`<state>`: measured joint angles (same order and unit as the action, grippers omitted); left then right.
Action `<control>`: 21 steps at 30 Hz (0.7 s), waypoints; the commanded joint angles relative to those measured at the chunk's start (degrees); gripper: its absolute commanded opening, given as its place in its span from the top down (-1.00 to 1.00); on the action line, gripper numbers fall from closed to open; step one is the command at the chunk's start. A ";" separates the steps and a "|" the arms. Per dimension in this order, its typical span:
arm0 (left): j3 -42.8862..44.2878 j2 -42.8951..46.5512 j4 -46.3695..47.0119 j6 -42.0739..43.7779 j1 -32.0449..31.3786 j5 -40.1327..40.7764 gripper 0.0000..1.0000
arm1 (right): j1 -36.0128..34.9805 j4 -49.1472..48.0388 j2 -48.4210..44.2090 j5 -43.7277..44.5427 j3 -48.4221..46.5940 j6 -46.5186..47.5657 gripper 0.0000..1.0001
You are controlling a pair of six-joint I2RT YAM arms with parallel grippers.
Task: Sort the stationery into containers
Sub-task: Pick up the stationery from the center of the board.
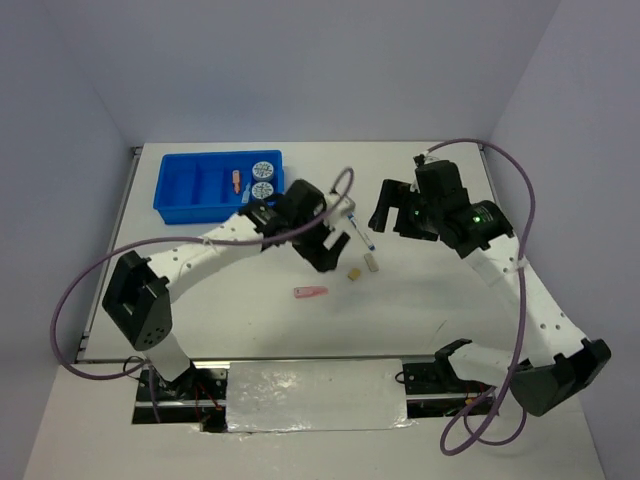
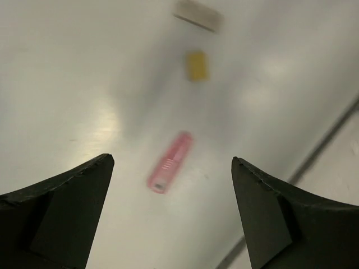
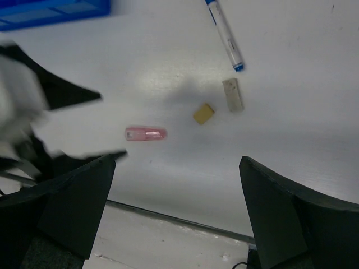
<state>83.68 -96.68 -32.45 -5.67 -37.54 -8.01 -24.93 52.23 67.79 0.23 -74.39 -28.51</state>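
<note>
Blurred whitish block (image 2: 196, 15) seems clipped at top.

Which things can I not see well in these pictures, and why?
- Bright blue plastic tray: right wrist view, cut by the top edge.
- Thin white pen: same view, one end cut off too.
- Whitish little block: left wrist view, blurred.
- Small orange item in tray: top view, too small.

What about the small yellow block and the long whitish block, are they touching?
Apart. The right wrist view shows a strip of bare white table between the small yellow block and the long whitish block.
</note>
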 commanded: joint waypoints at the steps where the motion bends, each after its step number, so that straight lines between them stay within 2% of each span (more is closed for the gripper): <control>1: -7.55 1.94 4.14 7.67 -4.55 -2.81 -0.99 | 0.67 1.55 -3.45 1.00 -4.62 1.07 -1.00; 7: -15.21 1.24 7.92 8.75 -9.74 5.01 -0.99 | 1.02 1.92 -7.05 -2.07 -3.75 4.16 -0.99; 16: -13.98 -7.46 7.13 8.84 -11.94 7.65 -0.98 | 1.02 2.70 -10.39 -3.22 -2.78 4.87 -0.99; 21: -16.18 -10.27 6.96 6.11 -12.82 12.14 -0.85 | 1.11 3.32 -12.68 -1.90 -2.16 5.40 -0.99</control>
<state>68.12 -105.71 -26.06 1.04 -49.80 0.69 -24.12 54.81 57.32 -2.46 -77.10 -24.36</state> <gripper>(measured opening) 0.935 0.997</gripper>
